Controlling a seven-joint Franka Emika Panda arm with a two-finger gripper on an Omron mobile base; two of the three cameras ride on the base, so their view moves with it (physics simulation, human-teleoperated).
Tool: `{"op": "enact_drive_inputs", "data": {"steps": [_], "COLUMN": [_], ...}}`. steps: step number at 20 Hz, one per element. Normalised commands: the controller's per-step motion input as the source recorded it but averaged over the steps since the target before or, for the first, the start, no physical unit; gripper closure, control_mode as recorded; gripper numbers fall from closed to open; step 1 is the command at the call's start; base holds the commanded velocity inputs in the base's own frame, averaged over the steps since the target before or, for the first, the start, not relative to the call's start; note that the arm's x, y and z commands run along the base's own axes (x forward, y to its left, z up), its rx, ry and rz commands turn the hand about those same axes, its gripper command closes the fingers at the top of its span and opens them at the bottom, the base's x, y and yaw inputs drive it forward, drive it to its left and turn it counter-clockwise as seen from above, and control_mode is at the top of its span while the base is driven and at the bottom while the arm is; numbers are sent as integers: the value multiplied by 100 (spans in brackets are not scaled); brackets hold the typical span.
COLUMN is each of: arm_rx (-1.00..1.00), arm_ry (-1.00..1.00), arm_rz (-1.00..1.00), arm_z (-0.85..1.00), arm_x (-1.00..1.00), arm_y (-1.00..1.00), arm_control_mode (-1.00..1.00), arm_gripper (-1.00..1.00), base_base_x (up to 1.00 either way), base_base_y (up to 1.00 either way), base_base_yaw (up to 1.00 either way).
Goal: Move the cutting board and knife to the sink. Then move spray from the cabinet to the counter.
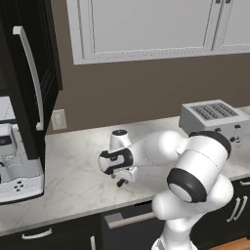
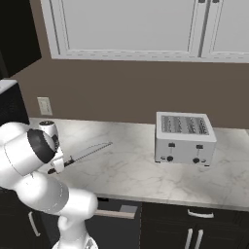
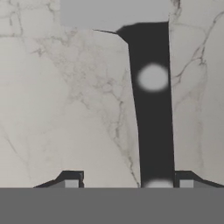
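Observation:
The knife (image 2: 88, 152) lies flat on the marble counter (image 2: 131, 172), its silvery blade pointing right toward the toaster. In the hand view its black handle (image 3: 153, 113) runs up the picture, and the grey blade (image 3: 113, 15) is at the top. My gripper (image 3: 128, 183) hangs just above the handle and is open. Its two fingertips (image 3: 71, 181) straddle the handle, which lies nearer the right one and touches neither. In the left base view the gripper (image 1: 120, 180) points down at the counter (image 1: 73, 188) in front of the arm. The cutting board, sink and spray are out of view.
A silver toaster (image 2: 185, 138) stands at the back right of the counter. A coffee machine (image 1: 14, 168) sits at the left beside a tall black unit (image 1: 29, 73). Closed white wall cabinets (image 2: 126, 24) hang above. Dark drawer fronts (image 2: 116, 211) run below the counter edge.

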Motion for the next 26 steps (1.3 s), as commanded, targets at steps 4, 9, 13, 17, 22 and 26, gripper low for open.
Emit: {"op": "enact_drive_inputs", "data": {"steps": [4,9,13,17,22,26], "arm_rx": [6,3,2,7,11,15], "arm_ry": [-17,-21,-27,-24,-5,0], "arm_rz": [-1,-4,-6,-8,-8,-2], "arm_z": [-48,-44,-34,-19,-3,0], "arm_x": [-11,-12,-13,-4,0,0], "arm_y": [0,-1,0,0,0,0], "arm_control_mode": [-100,-100,-100,-100,-100,-100], "arm_gripper": [100,100,100,100,100,100], "base_base_x": [0,0,0,0,0,0], "base_base_y": [0,0,0,0,0,0], "base_base_yaw": [0,0,0,0,0,0]}}
